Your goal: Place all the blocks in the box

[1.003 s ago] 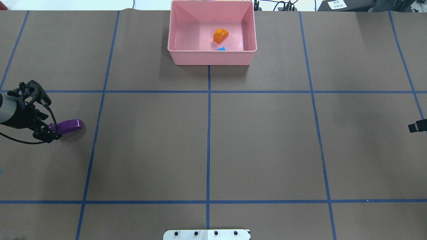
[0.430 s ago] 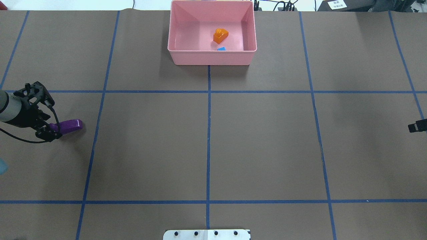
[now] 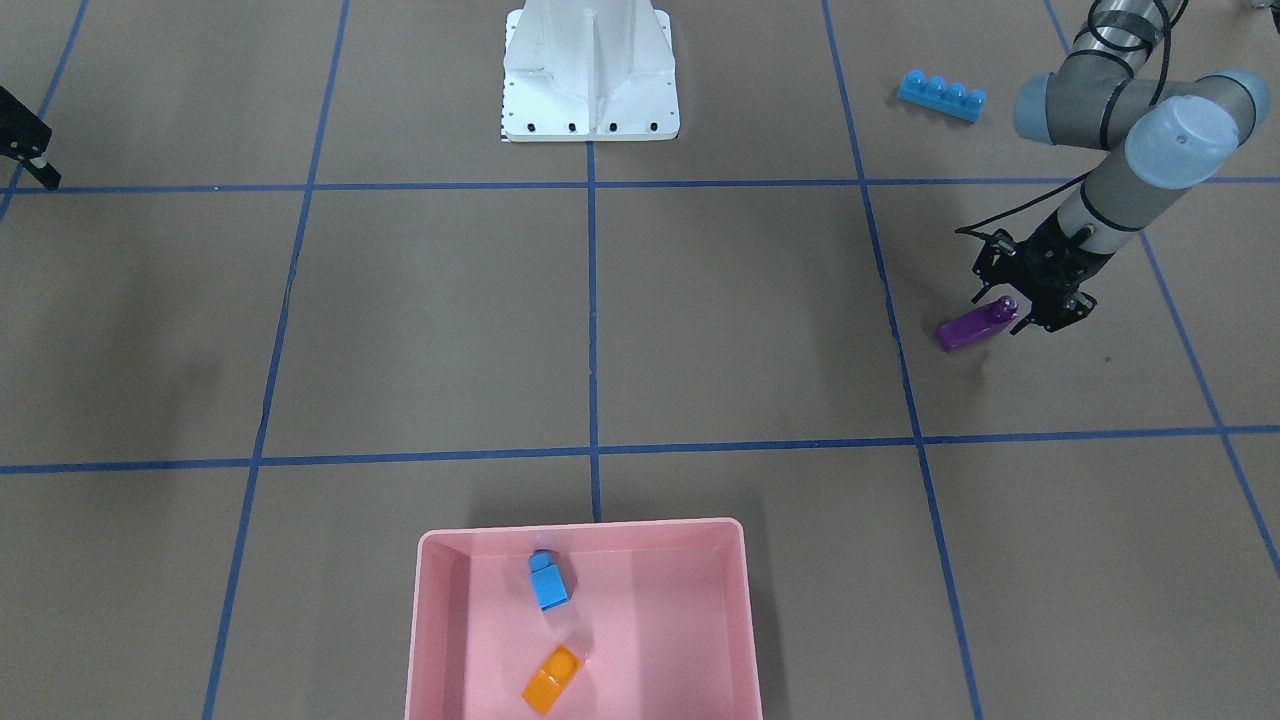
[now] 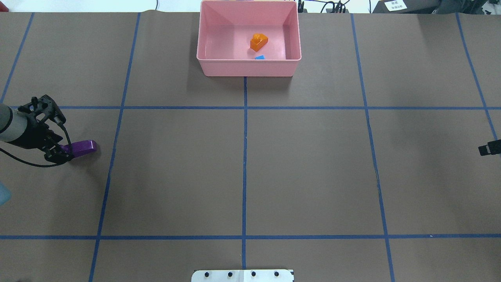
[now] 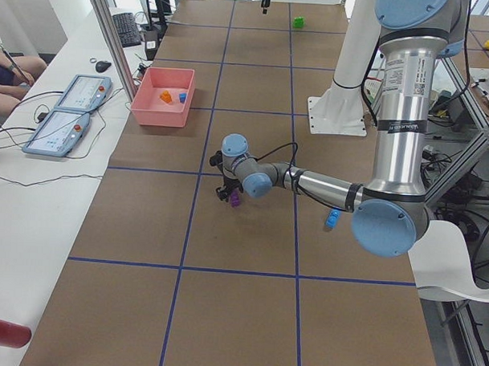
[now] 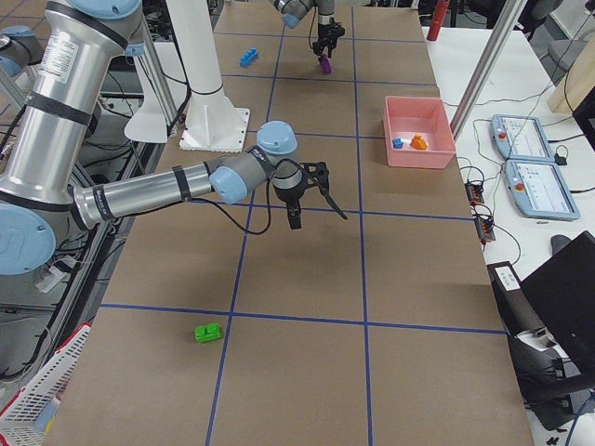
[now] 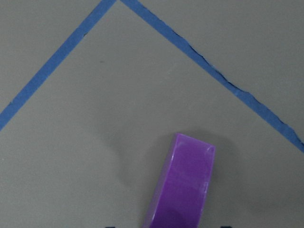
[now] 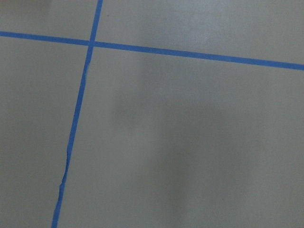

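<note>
Leaving the nearest, long blue four-stud plastic brick (image 3: 940, 95) for later. Straddling the purple elongated plastic brick (image 3: 965, 330) on the worktop (image 4: 176, 176) with the left hand (image 3: 1012, 312), fingers apparently apart, not clamped (right hand (image 4: 490, 149): cannot tell). Next, probably: closing, lifting, carrying to the far pink plastic box (image 4: 227, 68), already holding the orange brick (image 4: 258, 42) and small blue brick (image 3: 548, 583).

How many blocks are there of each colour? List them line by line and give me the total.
Blue: 2, the long blue block and the small blue block
Orange: 1, the orange block
Purple: 1, the purple block
Green: 1, the green block
Total: 5
</note>
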`<action>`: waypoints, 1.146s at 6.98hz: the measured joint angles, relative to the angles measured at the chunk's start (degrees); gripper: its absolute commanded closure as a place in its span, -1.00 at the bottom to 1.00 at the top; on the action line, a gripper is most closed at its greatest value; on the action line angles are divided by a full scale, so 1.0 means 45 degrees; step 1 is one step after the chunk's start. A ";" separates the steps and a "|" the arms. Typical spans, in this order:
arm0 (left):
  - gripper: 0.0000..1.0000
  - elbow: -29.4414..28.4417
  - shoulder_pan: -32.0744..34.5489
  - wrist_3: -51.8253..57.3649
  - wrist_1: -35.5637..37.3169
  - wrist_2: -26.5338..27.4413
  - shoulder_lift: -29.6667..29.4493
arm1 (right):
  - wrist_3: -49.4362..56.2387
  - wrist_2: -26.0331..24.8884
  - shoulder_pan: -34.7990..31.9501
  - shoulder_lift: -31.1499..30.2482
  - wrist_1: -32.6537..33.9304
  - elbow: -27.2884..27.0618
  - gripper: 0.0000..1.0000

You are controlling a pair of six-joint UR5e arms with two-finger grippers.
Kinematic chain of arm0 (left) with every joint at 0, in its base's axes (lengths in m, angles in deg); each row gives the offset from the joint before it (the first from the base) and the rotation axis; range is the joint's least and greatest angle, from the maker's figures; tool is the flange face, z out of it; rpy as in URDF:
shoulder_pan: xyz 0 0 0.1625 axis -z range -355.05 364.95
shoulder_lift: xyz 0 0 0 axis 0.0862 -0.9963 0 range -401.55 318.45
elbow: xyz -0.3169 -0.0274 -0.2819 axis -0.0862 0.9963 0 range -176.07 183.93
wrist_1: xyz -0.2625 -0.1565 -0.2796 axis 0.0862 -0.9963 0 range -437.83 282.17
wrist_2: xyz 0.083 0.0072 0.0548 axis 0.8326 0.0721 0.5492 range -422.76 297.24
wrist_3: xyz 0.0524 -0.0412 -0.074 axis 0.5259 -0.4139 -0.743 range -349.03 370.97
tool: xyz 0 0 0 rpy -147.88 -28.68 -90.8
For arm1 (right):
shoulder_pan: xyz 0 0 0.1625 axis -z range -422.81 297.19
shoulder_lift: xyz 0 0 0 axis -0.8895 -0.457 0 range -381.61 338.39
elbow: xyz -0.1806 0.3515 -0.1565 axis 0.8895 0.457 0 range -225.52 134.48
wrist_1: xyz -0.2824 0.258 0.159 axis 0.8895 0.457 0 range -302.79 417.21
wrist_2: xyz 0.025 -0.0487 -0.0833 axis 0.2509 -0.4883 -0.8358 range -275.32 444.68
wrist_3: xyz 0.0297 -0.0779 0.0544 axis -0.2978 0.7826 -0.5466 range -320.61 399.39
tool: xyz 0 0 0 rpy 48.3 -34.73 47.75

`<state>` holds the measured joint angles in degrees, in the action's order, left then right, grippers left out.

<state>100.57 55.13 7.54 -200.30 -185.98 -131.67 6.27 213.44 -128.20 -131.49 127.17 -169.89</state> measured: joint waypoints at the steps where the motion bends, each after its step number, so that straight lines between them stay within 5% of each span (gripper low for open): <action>1: -0.29 -0.0002 0.0000 -0.0001 0.0009 -0.0001 0.0002 | -0.0001 0.0000 0.0000 0.0003 0.0000 0.0007 -1.00; 2: -0.27 -0.0008 0.0000 -0.0001 0.0024 -0.0001 0.0010 | -0.0002 0.0000 0.0000 0.0003 0.0000 0.0010 -1.00; 3: 0.05 -0.0010 0.0000 -0.0001 0.0036 -0.0001 0.0018 | -0.0002 0.0000 0.0000 0.0003 0.0000 0.0007 -1.00; 4: 0.63 -0.0012 -0.0004 -0.0001 0.0048 0.0003 0.0030 | -0.0002 0.0000 0.0001 0.0004 0.0000 0.0006 -1.00; 5: 1.00 -0.0027 -0.0008 -0.0001 0.0058 0.0012 0.0038 | -0.0002 0.0000 0.0000 0.0001 0.0000 0.0011 -1.00; 8: 1.00 -0.0021 0.0044 -0.0157 0.0105 -0.0002 0.0187 | -0.0002 0.0000 0.0000 -0.0012 0.0000 0.0019 -1.00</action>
<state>100.48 55.33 6.83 -199.82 -185.99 -130.83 6.26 213.44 -128.20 -131.54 127.17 -169.80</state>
